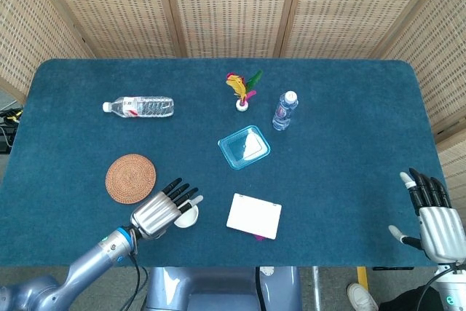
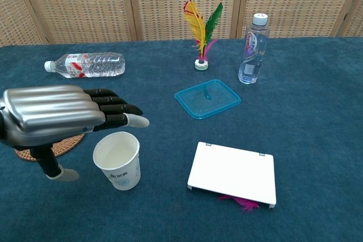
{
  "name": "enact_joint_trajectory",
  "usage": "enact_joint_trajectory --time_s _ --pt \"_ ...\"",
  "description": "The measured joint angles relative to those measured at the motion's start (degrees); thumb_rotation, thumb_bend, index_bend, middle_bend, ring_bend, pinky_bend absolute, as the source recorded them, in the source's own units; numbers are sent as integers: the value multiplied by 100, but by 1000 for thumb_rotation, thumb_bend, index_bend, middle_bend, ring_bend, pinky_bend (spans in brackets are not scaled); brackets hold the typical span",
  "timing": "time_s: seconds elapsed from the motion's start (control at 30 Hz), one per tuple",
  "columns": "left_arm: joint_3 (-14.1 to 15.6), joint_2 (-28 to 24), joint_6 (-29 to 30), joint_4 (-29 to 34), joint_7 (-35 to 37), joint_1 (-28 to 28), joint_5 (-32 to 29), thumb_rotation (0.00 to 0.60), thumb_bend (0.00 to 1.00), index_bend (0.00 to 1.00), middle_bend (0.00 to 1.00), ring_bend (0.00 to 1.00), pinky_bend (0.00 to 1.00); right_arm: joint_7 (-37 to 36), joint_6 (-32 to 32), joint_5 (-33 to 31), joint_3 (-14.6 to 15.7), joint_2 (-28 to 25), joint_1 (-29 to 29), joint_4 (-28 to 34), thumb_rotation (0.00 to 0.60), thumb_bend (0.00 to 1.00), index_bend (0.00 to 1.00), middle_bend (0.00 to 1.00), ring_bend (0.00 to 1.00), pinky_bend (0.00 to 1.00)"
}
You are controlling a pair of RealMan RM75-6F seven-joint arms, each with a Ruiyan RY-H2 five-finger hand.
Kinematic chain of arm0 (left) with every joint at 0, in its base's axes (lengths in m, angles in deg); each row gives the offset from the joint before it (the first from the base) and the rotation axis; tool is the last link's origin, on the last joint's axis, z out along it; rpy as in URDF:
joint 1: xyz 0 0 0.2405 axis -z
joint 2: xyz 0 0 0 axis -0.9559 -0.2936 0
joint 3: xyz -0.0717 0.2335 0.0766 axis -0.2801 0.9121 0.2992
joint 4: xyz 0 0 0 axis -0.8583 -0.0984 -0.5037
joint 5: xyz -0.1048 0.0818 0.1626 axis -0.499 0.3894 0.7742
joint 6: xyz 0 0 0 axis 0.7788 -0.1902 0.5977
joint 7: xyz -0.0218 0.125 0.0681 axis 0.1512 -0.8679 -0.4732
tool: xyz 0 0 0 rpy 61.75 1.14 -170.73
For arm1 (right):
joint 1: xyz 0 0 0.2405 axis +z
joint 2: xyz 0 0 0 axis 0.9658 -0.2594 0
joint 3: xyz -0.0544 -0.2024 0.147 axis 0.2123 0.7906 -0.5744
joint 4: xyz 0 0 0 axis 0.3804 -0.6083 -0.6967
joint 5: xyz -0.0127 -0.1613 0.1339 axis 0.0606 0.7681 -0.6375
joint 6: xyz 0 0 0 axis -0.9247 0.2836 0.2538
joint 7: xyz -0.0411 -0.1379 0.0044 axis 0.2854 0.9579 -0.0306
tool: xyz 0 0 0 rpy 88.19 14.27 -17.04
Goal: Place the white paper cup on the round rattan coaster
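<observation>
The left hand, fingers spread and empty, hovers just over and left of the upright white paper cup, with the round rattan coaster farther left

left robot hand: ribbed silver back, black fingers, pale grey tips
left arm: silver-grey, blue wrist ring, black cable
right robot hand: same silver and black

Our left hand reaches forward, fingers extended and apart, holding nothing; our right hand rests spread apart, palm down.
</observation>
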Motion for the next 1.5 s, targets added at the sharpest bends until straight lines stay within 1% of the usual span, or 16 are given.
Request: enact_joint_trajectory --time_s 0.2,0.4,0.47,0.53,0.57,0.67,0.73,0.87,1.0,1.23,1.5 --pt "6 288 10 -104 -349 263 -590 600 213 0 0 0 0 -118 10 -26 -19 -28 -8 -23 600 117 44 0 0 0" --pt "80 520 196 -136 -691 507 -1040 600 215 0 0 0 0 -220 31 -50 -33 -59 -25 -38 600 117 44 0 0 0" --pt "120 578 266 -149 -780 575 -1151 600 216 35 0 0 0 -244 47 -51 -38 -69 -31 -39 600 117 44 0 0 0" --pt "147 621 309 -160 -830 626 -1241 600 216 135 0 0 0 -271 62 -50 -44 -75 -37 -43 600 117 44 0 0 0" --pt "164 651 342 -165 -858 660 -1304 600 220 165 0 0 0 -284 64 -51 -45 -78 -40 -46 600 117 44 0 0 0" --pt "212 728 455 -164 -907 741 -1421 600 269 227 0 0 0 -297 62 -54 -46 -80 -41 -52 600 117 44 0 0 0" --pt "253 753 509 -159 -931 778 -1459 600 296 257 0 0 0 -301 64 -50 -47 -79 -42 -52 600 117 44 0 0 0" --pt "344 765 622 -143 -941 839 -1522 600 306 265 0 0 0 -306 71 -47 -49 -79 -45 -50 600 117 44 0 0 0" --pt "382 727 704 -124 -862 868 -1548 600 338 284 0 0 0 -312 76 -42 -49 -80 -48 -50 600 117 44 0 0 0" --pt "422 556 832 -119 -618 874 -1507 600 343 302 0 0 0 -342 80 -32 -48 -85 -51 -44 600 117 44 0 0 0" --pt "450 270 965 -172 -285 869 -1432 600 344 302 0 0 0 -372 89 -30 -48 -97 -60 -36 600 117 44 0 0 0"
